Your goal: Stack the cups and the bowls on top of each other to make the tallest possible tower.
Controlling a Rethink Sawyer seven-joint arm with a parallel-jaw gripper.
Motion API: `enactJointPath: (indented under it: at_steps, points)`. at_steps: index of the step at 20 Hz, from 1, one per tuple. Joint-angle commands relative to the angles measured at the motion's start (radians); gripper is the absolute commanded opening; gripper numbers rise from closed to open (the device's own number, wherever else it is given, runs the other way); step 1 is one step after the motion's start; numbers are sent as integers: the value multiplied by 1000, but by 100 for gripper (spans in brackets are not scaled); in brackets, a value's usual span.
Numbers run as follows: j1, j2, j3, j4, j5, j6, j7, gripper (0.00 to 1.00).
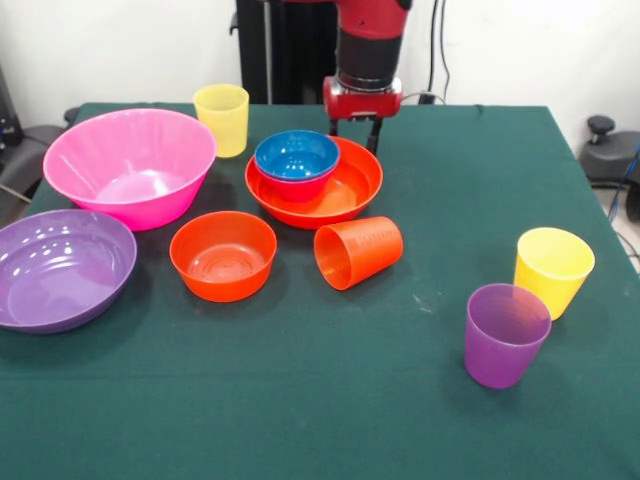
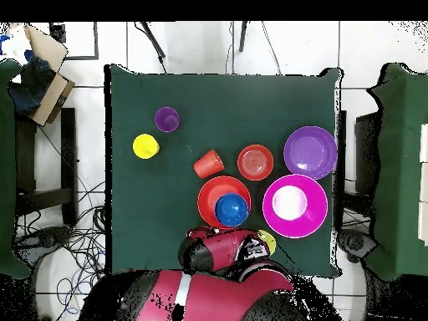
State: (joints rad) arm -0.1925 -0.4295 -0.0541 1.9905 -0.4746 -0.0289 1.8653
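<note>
My gripper (image 1: 354,135) hangs open and empty just behind the wide orange bowl (image 1: 340,195), at the table's far side. A small blue bowl (image 1: 296,155) sits nested in a magenta bowl (image 1: 297,188), and both rest inside the wide orange bowl (image 2: 209,194). The big pink bowl (image 1: 130,165) stands empty at the left, with the shallow purple bowl (image 1: 60,268) in front of it. A small orange bowl (image 1: 222,255) is upright near the middle. Beside it the orange cup (image 1: 358,252) lies on its side. One yellow cup (image 1: 221,118) stands at the back; another yellow cup (image 1: 553,270) and the purple cup (image 1: 505,335) stand at the right.
Everything rests on a green tablecloth (image 1: 300,400). In the overhead view the red arm (image 2: 221,251) covers the table edge next to the wide orange bowl. A cardboard box (image 2: 42,63) and cables lie on the floor off the table.
</note>
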Motion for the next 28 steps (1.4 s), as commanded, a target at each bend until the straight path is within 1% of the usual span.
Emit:
enactJointPath:
  at_steps: [1, 8, 16, 19, 23, 25, 26, 28]
  points:
    - [-58, 33, 116, -151, -16, 101, 9, 100]
    - [-131, -29, 171, -145, -48, 185, -67, 100]
    - [-155, -95, 192, -110, -61, 238, -70, 100]
    - [-152, -149, 198, -76, -52, 266, -58, 100]
    - [-148, -279, 215, -5, -10, 343, -46, 100]
    - [-149, -365, 222, 41, 20, 398, -47, 100]
    - [-151, -388, 225, 56, 23, 410, -48, 100]
    - [-164, -393, 234, 82, 20, 407, -36, 100]
